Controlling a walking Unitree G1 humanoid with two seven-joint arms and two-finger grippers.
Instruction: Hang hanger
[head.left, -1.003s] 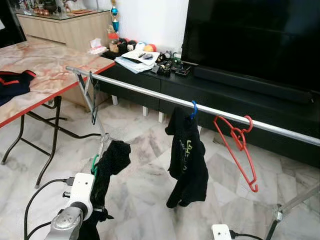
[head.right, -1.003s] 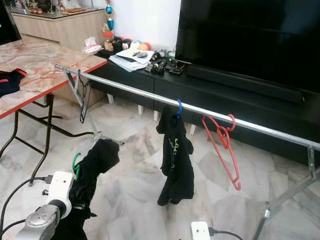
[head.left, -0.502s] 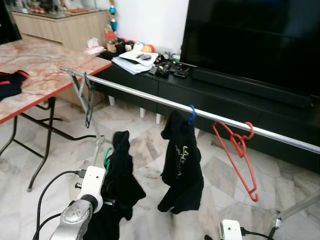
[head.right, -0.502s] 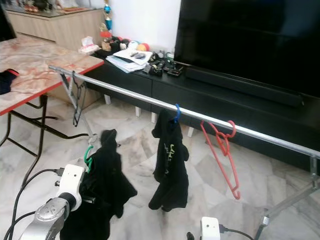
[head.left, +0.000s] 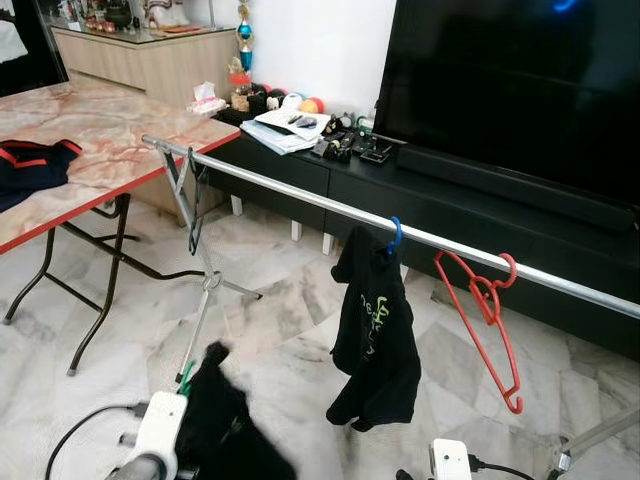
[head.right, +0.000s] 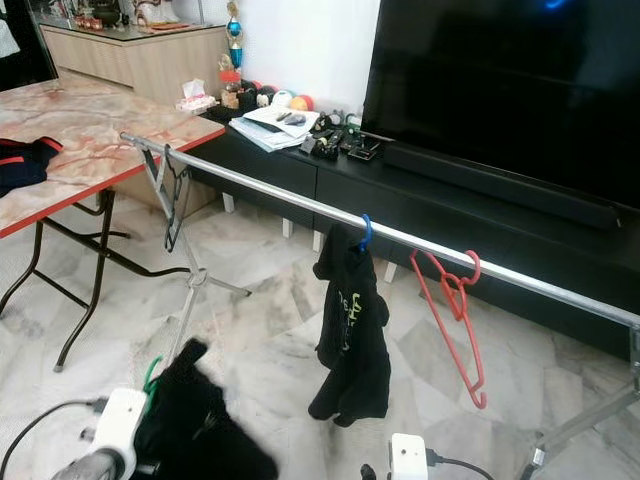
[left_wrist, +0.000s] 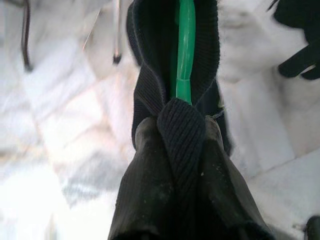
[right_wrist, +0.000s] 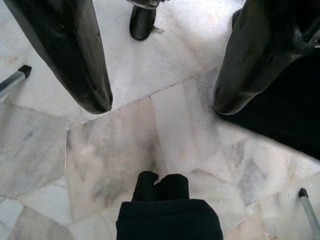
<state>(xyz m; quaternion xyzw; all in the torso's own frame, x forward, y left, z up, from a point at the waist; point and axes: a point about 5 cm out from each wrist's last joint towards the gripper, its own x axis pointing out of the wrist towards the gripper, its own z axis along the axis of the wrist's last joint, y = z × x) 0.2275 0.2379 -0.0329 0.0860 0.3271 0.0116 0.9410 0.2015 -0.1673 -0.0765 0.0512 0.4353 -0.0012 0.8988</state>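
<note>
1. Hanger is what we are holding: a green one with a black shirt draped over it, low down near the floor on our left side.
2. We are pinching the shirt's knitted collar and the green hanger with our left gripper, its two black fingers pressed against the cloth on both sides.
3. We are seeing the hanger's green hook sticking up beside the white wrist of our left arm.
4. We are standing in front of a long silver rail that is running from the left side up high down toward the right.
5. We are looking at another black shirt on a blue hanger that is hanging from the middle of the rail.
6. We are also seeing an empty red hanger hanging on the rail, just to the right of the blue one.
7. We are keeping our right gripper low over the marble floor, with its two fingers spread wide and nothing between them.
8. We are seeing a table with a marble-look top on our left and a big dark TV behind the rail.
</note>
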